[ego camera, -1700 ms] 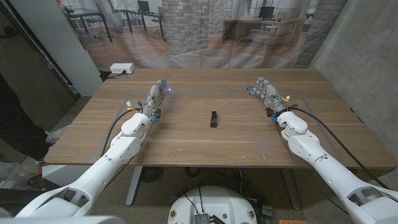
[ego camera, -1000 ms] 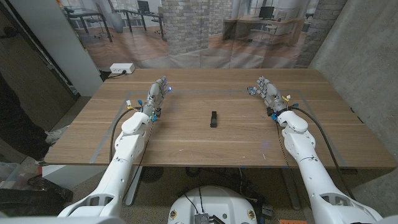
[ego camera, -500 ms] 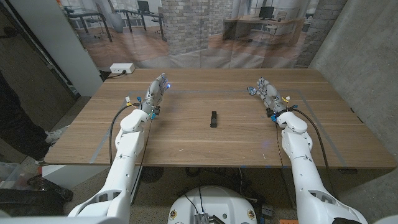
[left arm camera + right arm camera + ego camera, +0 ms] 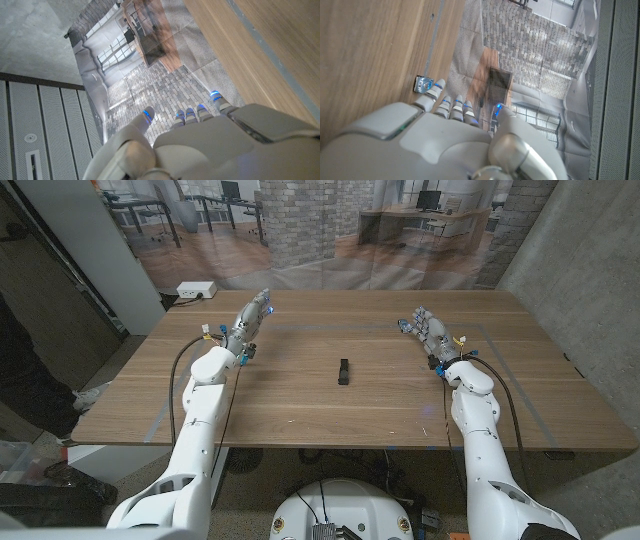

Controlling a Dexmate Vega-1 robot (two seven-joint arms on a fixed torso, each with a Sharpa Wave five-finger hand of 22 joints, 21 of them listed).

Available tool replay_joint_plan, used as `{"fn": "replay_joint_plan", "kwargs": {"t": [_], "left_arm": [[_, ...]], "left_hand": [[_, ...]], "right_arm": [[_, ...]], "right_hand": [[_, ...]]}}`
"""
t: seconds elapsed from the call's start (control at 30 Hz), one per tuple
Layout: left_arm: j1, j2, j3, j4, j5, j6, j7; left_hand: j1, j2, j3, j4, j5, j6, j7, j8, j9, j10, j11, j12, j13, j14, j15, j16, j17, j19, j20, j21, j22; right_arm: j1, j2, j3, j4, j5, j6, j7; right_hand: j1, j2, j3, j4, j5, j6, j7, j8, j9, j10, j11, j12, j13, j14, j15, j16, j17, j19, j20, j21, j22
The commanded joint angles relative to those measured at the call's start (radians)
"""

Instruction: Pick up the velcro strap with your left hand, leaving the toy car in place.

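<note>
My left fingers [image 4: 186,114]: straight and slightly apart, clamped on nothing, reaching out past the far edge of the worktop in the left wrist view.
My left hand [image 4: 246,326]: lifted toward the far left part of the worktop, empty, pointing away from me.
My right fingers [image 4: 451,107]: spread a little, gripping nothing.
My right hand [image 4: 429,332]: over the far right part of the worktop, empty, palm side hidden from the head view.
Small toy [image 4: 424,84]: a little blue-and-silver thing on the wood just beside my right fingertips; I cannot tell whether they touch it.
Velcro strap [image 4: 343,370]: a short dark strip lying along the middle of the worktop, between my two hands and well apart from both.
Worktop [image 4: 300,410]: brown wood, with cables trailing along both of my forearms.
Socket box [image 4: 196,289]: white, on the worktop at the far left corner.
</note>
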Motion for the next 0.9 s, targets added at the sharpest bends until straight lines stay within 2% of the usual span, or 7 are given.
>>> {"fn": "replay_joint_plan", "kwargs": {"t": [0.03,0.67,0.9], "left_arm": [[-0.043,0.038,0.010,0.019,0.087,-0.057,-0.028],[-0.080,0.126,0.050,-0.012,0.187,-0.079,-0.093],[-0.113,0.172,0.086,-0.020,0.225,-0.110,-0.140]], "left_hand": [[0.018,0.042,-0.001,-0.013,-0.001,0.014,-0.003,0.006,0.006,0.010,-0.003,0.006,0.004,-0.049,0.002,0.009,0.003,-0.030,0.006,0.009,0.003],[0.043,0.038,-0.001,-0.040,-0.003,0.037,-0.009,0.007,0.006,0.030,-0.008,0.008,0.004,-0.039,-0.003,0.004,0.003,-0.028,0.005,0.005,0.002],[0.048,0.036,-0.002,-0.047,-0.004,0.039,-0.012,0.006,0.006,0.034,-0.010,0.008,0.004,-0.036,-0.006,0.004,0.003,-0.028,0.005,0.004,0.002]], "right_arm": [[0.011,0.021,0.030,0.014,-0.026,0.012,0.020],[0.009,0.032,0.042,0.012,-0.029,0.032,0.021],[0.007,0.033,0.042,0.011,-0.024,0.043,0.023]], "right_hand": [[0.012,0.017,0.007,0.001,-0.005,0.000,0.007,0.005,0.001,0.001,0.007,-0.002,0.003,-0.010,0.003,0.009,0.006,0.009,0.001,0.009,0.003],[0.011,0.016,0.008,-0.001,-0.007,0.001,0.006,0.005,0.001,0.005,0.008,-0.006,0.003,-0.010,0.003,0.010,0.006,0.010,0.002,0.009,0.003],[0.011,0.015,0.009,-0.001,-0.008,0.001,0.007,0.005,0.001,0.005,0.008,-0.007,0.003,-0.009,0.004,0.010,0.006,0.010,0.002,0.009,0.003]]}}
